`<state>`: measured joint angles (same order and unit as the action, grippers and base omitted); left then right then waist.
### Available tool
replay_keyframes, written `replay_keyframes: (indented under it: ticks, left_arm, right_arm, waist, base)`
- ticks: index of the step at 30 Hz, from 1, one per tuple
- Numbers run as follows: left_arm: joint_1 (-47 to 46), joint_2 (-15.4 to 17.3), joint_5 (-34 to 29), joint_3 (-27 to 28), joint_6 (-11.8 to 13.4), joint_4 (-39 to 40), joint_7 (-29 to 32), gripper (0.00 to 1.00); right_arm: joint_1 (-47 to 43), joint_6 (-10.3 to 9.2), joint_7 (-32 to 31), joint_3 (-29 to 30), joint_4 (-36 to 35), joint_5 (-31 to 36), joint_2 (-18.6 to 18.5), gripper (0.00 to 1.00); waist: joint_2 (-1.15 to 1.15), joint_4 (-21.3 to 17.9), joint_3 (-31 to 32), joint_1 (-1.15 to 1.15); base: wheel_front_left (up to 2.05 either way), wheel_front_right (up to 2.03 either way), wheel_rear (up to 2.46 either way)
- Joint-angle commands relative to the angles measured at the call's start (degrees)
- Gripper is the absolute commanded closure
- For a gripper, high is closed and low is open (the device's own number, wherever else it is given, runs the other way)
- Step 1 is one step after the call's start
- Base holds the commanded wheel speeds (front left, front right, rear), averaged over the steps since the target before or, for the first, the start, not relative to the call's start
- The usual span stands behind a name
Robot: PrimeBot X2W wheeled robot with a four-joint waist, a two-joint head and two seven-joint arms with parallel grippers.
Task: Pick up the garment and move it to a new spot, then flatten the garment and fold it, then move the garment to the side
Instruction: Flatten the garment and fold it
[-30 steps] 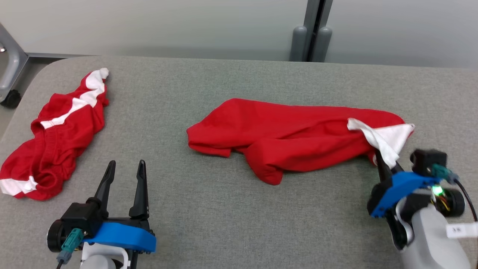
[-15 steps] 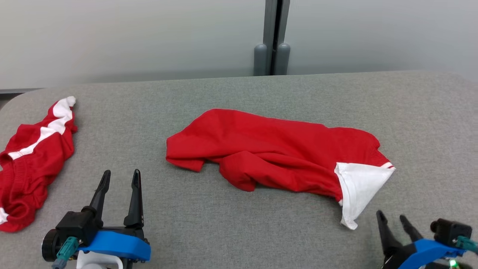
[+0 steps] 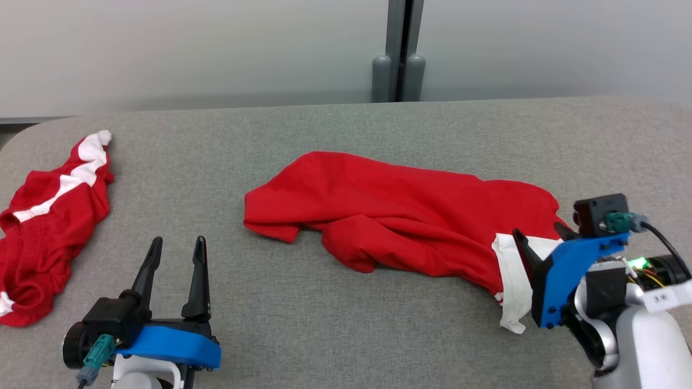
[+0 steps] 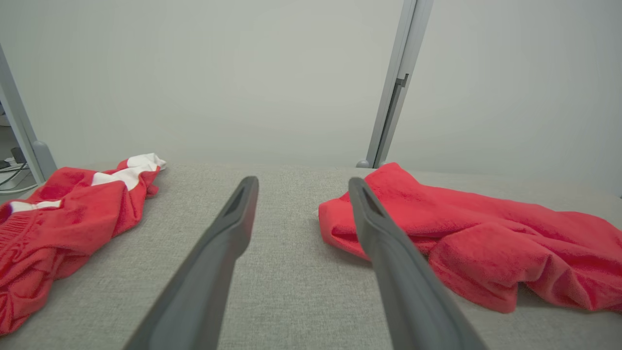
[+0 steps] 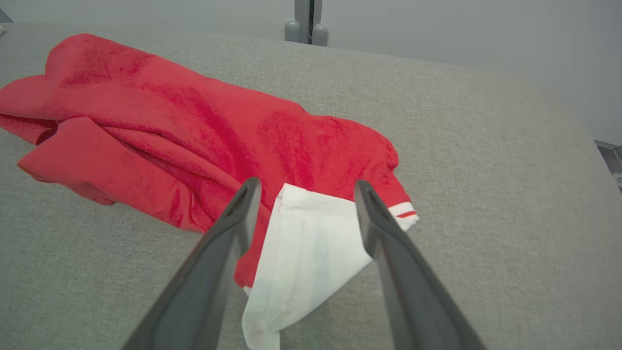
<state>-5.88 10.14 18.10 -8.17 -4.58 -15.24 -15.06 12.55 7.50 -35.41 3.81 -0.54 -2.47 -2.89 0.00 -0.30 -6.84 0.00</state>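
Observation:
The red garment [image 3: 400, 216] lies crumpled across the middle of the grey table [image 3: 324, 324], with a white corner flap [image 3: 511, 275] at its right end. My right gripper [image 3: 538, 231] stands open just over that flap and holds nothing. In the right wrist view the two fingers [image 5: 218, 253] frame the white flap [image 5: 311, 243], and the red body [image 5: 194, 126] stretches away to the left. My left gripper [image 3: 179, 240] stands open near the front left, apart from the garment. The left wrist view shows the left gripper [image 4: 302, 181] with the garment [image 4: 486, 233] at its right.
A second red garment with white stripes [image 3: 48, 216] lies bunched at the table's left end, also seen as a red heap [image 4: 73, 209] left of my left fingers. A grey post [image 3: 399, 54] stands behind the table against a pale wall.
My right gripper has let go of the white corner, which now lies flat on the table, and its fingers have opened. The head camera has shifted. The left gripper has kept still.

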Motion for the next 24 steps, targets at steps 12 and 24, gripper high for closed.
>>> replay_keyframes:
  ticks: [12,24]
  left_arm:
    - [-3.05,-0.05,-0.59,-0.02,-0.17,0.5,-0.17,0.0]
    - [-1.55,0.07,-0.87,1.02,0.37,0.58,-0.17,0.0]
  right_arm:
    - [12.21,-0.01,1.36,0.01,23.11,7.12,-1.23,0.0]
    - [8.55,-0.01,6.8,1.56,24.32,6.49,-0.78,1.0]
  waist:
    - [0.0,3.9,-4.48,0.0]
    - [0.0,2.62,-2.65,0.0]
  base:
    - [0.0,0.0,0.0]
    - [0.0,0.0,0.0]
